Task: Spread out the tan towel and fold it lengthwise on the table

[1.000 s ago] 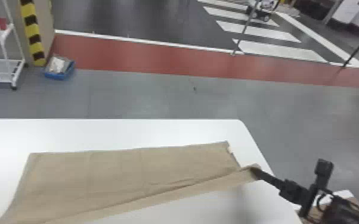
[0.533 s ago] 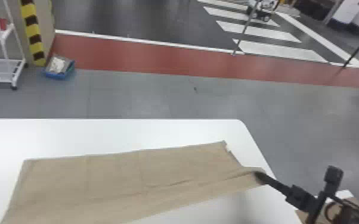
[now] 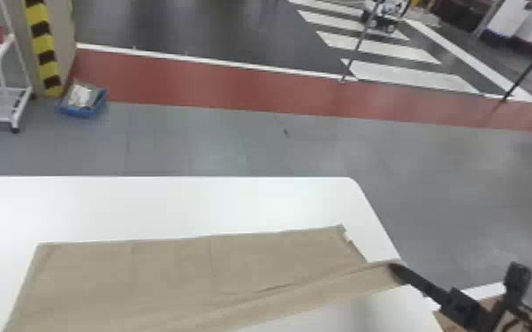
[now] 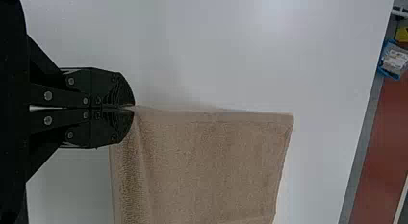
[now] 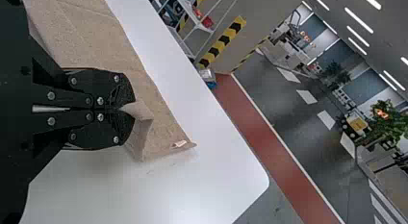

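Observation:
In the head view my right gripper holds the near right corner of the tan towel, which lies spread on the white table with its near edge running as a raised strip. The right wrist view has my right gripper shut on a pinched corner, beside the small white tag on the towel. In the left wrist view my left gripper is shut on another corner of the towel, with a ridge of cloth running from its fingertips.
The table's rounded far right corner lies beyond the towel. On the floor past the table are a blue bin and a white rack. Brown material shows under my right arm.
The right gripper and its corner first shifted slightly right, then further right and a little nearer. The towel's near strip flattened out and now shows again; its far left corner moved slightly too.

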